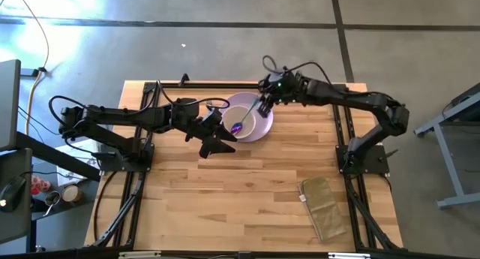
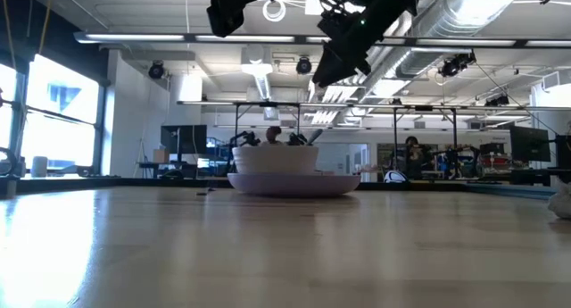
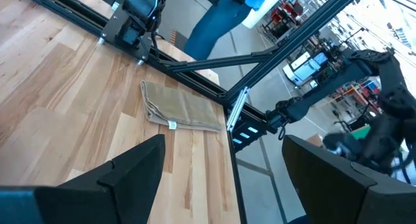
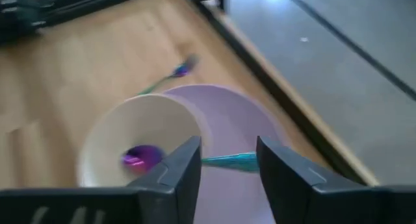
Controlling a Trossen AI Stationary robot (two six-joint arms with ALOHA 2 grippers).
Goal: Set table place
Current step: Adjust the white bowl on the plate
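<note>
Spoon [image 4: 227,161] between right gripper [image 4: 227,178] fingers.

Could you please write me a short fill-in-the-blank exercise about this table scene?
1. The cream bowl sits on the lavender ____.
2. The purple spoon lies inside the ____.
3. The tan folded cloth lies nearer the ____ arm's base.
4. The left gripper is ____ and holds nothing.

Missing words: plate; bowl; right; open
</note>
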